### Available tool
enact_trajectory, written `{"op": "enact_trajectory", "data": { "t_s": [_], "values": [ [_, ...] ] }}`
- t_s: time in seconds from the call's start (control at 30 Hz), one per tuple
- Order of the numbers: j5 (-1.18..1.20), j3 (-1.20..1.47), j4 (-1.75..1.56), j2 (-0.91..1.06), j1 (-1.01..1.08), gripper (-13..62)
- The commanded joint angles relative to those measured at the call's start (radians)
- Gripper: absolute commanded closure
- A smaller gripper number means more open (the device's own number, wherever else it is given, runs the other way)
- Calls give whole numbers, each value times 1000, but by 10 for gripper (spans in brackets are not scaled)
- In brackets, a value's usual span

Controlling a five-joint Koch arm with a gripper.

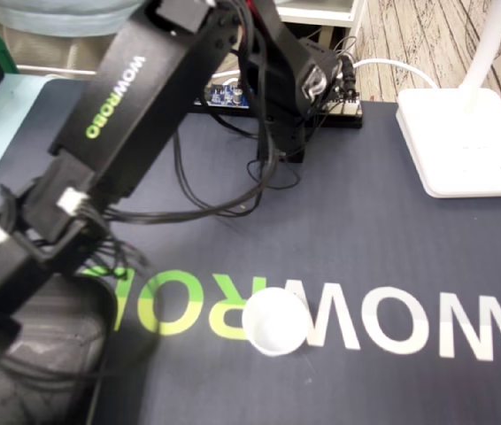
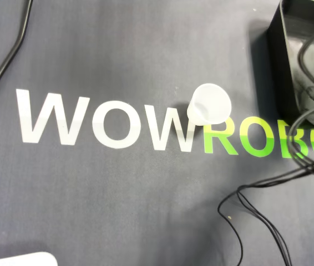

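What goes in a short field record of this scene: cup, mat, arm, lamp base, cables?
cup: small, white, seems upright, on the mat where white W meets green R; nothing touches it
mat: dark, lettered WOWROBO in white and green
arm: black, stretched to the fixed view's lower left, apart from the cup
lamp base: white, at the mat's right edge in the fixed view
cables: black, loose on the mat
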Motion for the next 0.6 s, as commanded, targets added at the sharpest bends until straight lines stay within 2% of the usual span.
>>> {"op": "enact_trajectory", "data": {
  "t_s": [0.0, 0.13, 0.3, 0.57],
  "values": [
    [-227, 11, -80, 130, -34, 451],
    [-609, 196, -109, 314, -101, 451],
    [-1178, 566, -350, 577, -238, 451],
    [-1624, 933, -337, 896, -457, 451]
  ]
}}
